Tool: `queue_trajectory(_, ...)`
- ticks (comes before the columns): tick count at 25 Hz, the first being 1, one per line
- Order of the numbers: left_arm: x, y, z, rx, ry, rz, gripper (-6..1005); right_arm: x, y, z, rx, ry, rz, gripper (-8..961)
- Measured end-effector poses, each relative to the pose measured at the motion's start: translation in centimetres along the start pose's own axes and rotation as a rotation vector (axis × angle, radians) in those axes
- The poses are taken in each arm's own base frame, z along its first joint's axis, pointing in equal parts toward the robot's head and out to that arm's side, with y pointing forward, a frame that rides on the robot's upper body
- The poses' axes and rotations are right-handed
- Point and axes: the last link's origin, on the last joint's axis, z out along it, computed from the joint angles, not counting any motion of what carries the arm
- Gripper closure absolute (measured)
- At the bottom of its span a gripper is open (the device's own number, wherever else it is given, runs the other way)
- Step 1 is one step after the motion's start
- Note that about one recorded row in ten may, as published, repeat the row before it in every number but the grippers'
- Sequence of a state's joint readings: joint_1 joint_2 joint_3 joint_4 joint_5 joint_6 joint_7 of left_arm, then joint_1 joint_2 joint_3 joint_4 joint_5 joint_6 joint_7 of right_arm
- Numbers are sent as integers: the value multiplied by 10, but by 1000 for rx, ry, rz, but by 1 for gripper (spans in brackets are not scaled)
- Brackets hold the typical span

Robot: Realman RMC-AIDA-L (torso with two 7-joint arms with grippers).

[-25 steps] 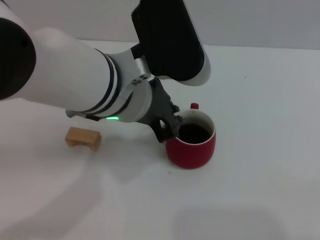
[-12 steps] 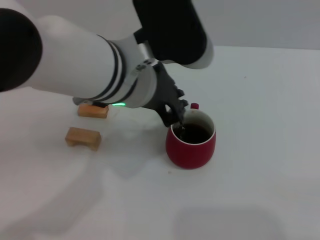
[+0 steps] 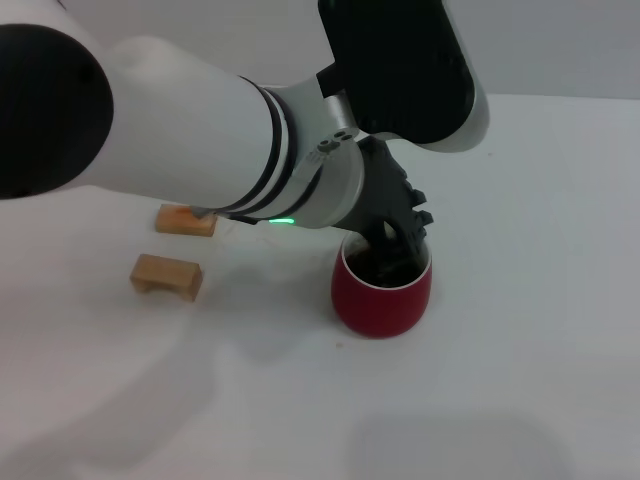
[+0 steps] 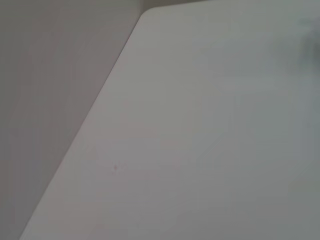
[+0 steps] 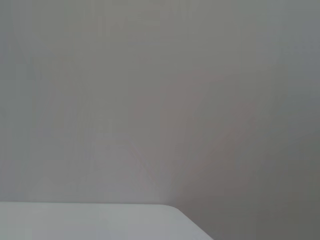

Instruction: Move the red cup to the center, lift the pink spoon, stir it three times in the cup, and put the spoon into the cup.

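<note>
The red cup [image 3: 381, 297] stands upright on the white table near the middle of the head view. My left gripper [image 3: 392, 243] reaches over from the left and points down into the cup's mouth, its dark fingers drawn together over the far side of the rim. The pink spoon is almost wholly hidden by the fingers and the cup's dark inside. The cup's handle is hidden behind the gripper. The right gripper is out of view.
Two small tan wooden blocks lie left of the cup, one nearer [image 3: 166, 276] and one farther back [image 3: 186, 220], partly under my left arm [image 3: 200, 140]. The wrist views show only bare white table [image 4: 210, 125] and wall [image 5: 160, 100].
My left gripper has swept from the cup's left rim across its mouth to the right and far side. The farther block has come into sight. The cup has not moved.
</note>
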State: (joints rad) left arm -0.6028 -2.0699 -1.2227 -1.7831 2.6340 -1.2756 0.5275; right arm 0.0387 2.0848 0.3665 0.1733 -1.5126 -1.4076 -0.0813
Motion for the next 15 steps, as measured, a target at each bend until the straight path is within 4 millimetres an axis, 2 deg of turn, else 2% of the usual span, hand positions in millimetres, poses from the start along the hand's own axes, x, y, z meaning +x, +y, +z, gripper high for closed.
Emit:
queue_trajectory(8, 2, 7, 0, -29, 8, 7, 879, 0, 1, 1, -2, -2, 2, 954)
queue_trajectory(15, -10, 7, -4, -29, -43, -6, 880, 0, 1, 1, -2, -1, 2, 954)
